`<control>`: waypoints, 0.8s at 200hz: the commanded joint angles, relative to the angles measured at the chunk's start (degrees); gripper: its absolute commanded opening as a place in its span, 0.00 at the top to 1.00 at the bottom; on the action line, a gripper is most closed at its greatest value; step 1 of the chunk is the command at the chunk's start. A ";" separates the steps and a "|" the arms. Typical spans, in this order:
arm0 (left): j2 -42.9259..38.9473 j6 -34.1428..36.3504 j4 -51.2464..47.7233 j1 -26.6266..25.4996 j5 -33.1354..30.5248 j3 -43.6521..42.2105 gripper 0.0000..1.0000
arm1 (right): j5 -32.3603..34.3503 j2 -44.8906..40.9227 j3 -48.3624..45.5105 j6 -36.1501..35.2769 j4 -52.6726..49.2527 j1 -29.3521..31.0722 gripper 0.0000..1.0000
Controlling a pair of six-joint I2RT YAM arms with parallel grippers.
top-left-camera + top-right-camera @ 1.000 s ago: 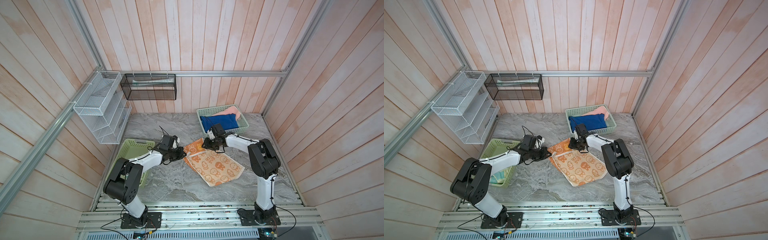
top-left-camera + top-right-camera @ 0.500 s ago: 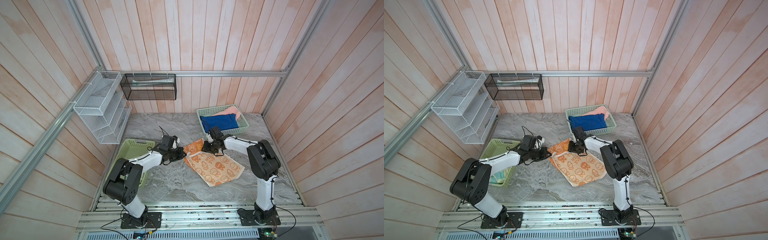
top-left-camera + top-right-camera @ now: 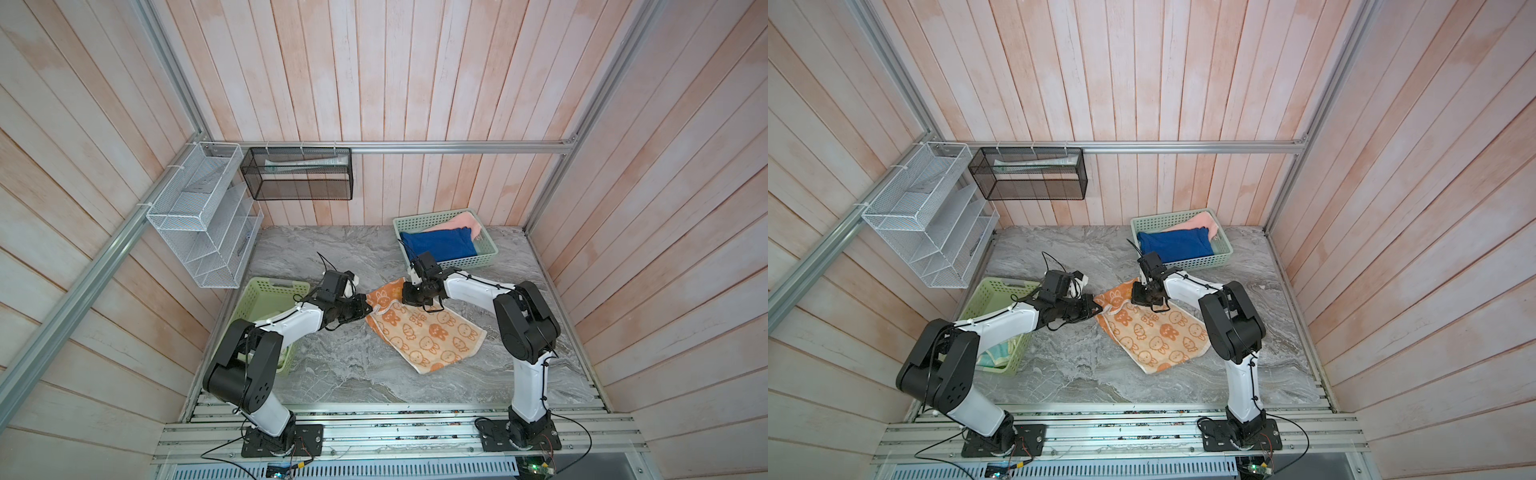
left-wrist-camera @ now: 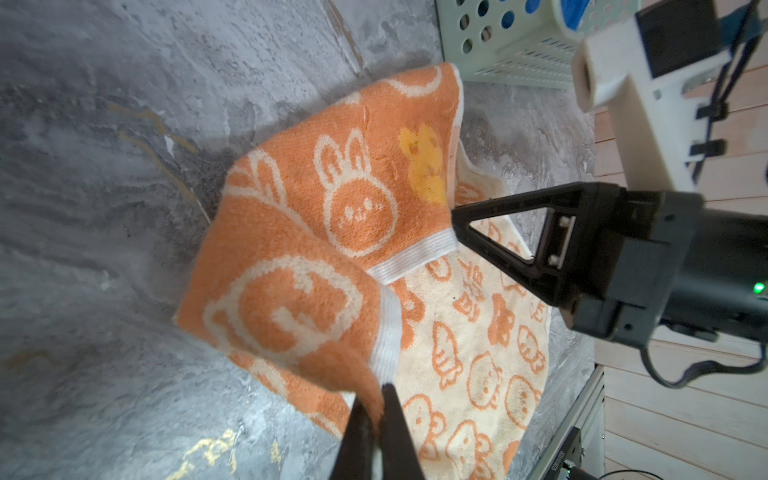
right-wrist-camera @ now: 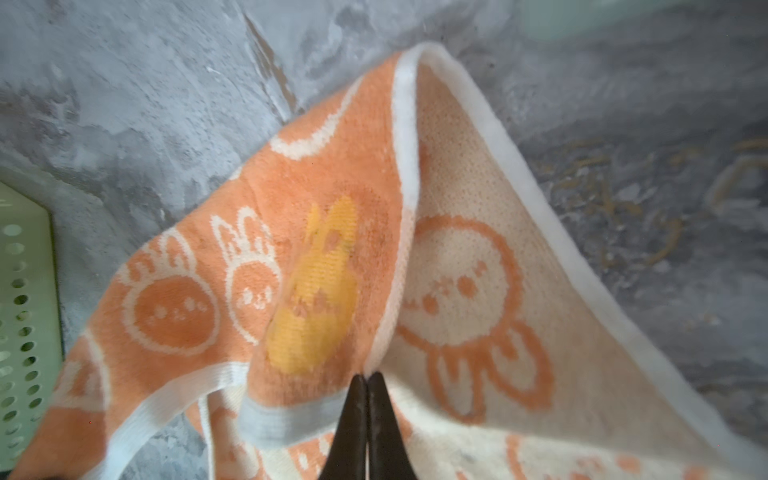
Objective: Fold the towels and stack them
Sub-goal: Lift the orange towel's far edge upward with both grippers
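Left gripper [image 4: 376, 401] clamps a lifted corner of the orange towel [image 3: 432, 336]. Right gripper [image 5: 368, 380] is pinched tight on the hem nearest the far basket [image 3: 461, 262]. Bare table [image 3: 345, 365] opens away from that basket. Only the wrist views show the pinched folds.

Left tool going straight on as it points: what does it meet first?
The raised fold of the orange towel it pinches, directly ahead of the left tool; beyond, probably the right tool, depth unclear.

Right hand [image 5: 368, 376] has pinched shut on orange towel [image 3: 432, 332]
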 commanded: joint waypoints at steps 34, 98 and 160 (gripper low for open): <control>-6.34 4.85 -6.25 3.45 -0.82 1.12 1.00 | 4.18 -6.23 5.39 -2.37 -3.20 0.33 1.00; -11.94 13.42 -19.33 8.28 -2.53 12.46 1.00 | 2.86 -14.62 10.11 -4.18 -1.55 1.04 1.00; -21.77 17.04 -25.26 8.09 -2.91 24.62 1.00 | 10.63 -32.75 4.55 -5.98 5.27 3.66 1.00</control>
